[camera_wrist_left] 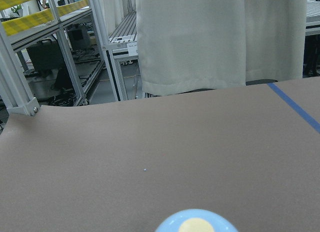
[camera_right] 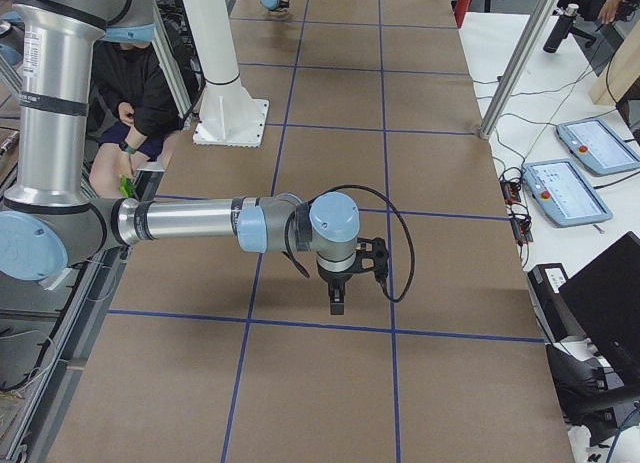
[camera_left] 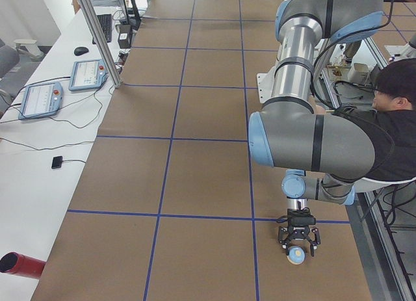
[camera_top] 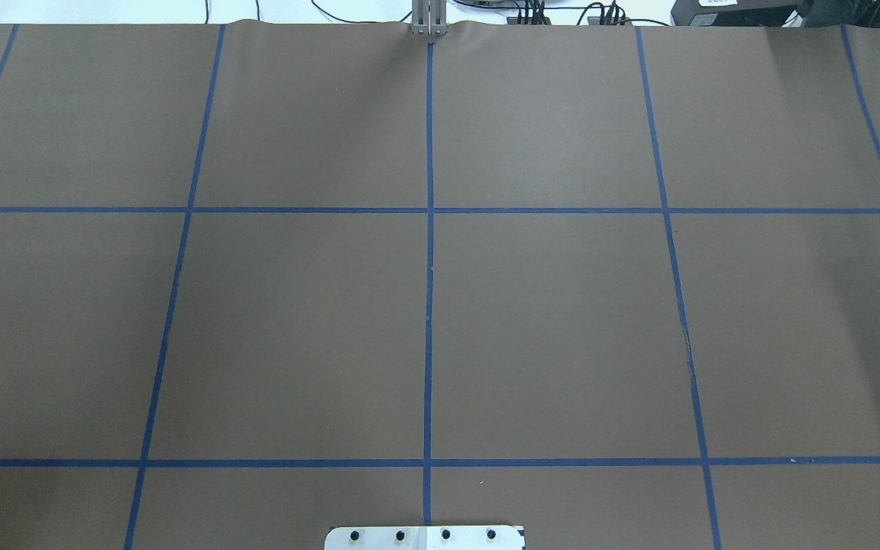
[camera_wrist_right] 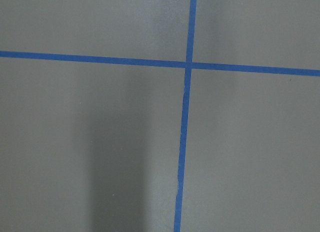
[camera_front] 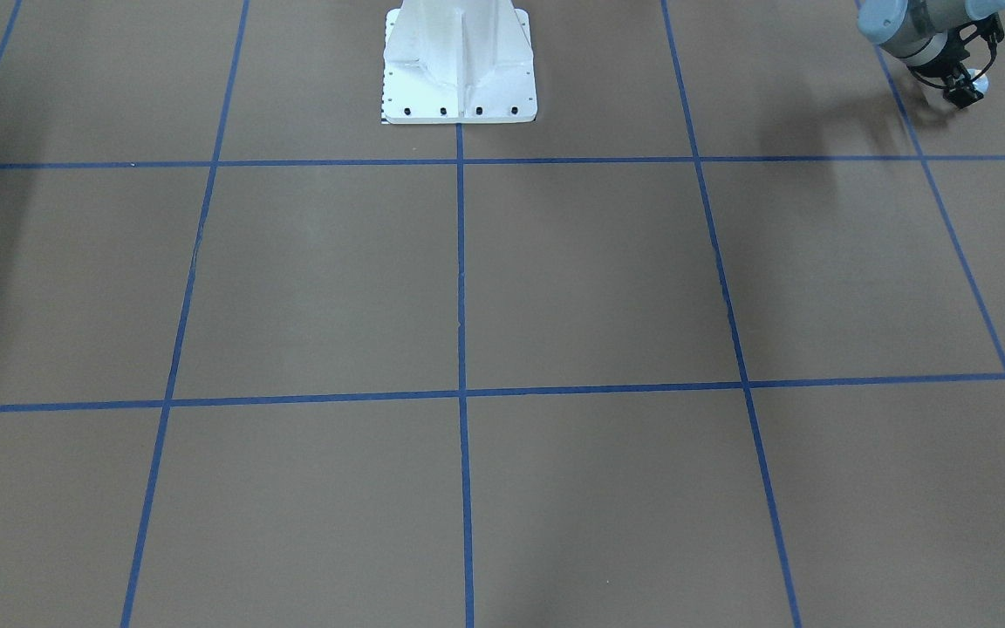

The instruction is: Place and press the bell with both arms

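L gripper (camera_left: 299,248) is reaching in at a low slant w/ fingers spread, straddling the bell (camera_left: 297,255), which is sitting on the table (camera_left: 195,184) at its left end, near the robot-side edge; touching or not, can't tell. R gripper (camera_right: 338,305) is hovering above a blue tape line (camera_wrist_right: 184,142) toward the right end, well apart from the bell; wide open.

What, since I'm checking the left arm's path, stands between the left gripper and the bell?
Nothing visible does: the left gripper reaches at a low slant to the bell, close to it.
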{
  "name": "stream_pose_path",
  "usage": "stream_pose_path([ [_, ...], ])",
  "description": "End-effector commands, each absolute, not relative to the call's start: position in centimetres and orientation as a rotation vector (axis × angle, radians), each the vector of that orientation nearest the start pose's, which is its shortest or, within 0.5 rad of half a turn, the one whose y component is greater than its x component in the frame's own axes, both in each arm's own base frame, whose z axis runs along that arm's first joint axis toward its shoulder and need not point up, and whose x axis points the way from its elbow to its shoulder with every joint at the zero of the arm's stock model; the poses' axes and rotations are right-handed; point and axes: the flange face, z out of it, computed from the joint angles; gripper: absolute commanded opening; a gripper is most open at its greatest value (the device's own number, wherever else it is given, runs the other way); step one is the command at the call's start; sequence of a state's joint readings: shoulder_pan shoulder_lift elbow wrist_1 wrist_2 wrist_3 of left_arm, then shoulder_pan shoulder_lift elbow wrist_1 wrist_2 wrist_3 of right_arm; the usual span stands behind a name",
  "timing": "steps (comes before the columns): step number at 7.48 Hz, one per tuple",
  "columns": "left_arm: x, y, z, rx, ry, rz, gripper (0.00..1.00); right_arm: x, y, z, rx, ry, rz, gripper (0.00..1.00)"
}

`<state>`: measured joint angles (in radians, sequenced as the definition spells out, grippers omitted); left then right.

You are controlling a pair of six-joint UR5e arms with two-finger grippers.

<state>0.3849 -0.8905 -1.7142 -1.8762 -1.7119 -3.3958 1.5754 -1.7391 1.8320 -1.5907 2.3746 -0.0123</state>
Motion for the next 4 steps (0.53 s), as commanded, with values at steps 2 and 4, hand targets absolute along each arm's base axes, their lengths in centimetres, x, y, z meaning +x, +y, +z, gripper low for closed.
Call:
stream_pose_path([
  [2,17.80,-5.68,81.22,0.157,-0.251,-1.452,0.87,6.42,-42.38,60.59,0.078,-0.803,-0.037,1.00],
  [4,17.86,-5.76,80.64,0.154,-0.239,-1.465,0.37,6.49,-42.70,60.21,0.085,-0.802,-0.038,1.00],
])
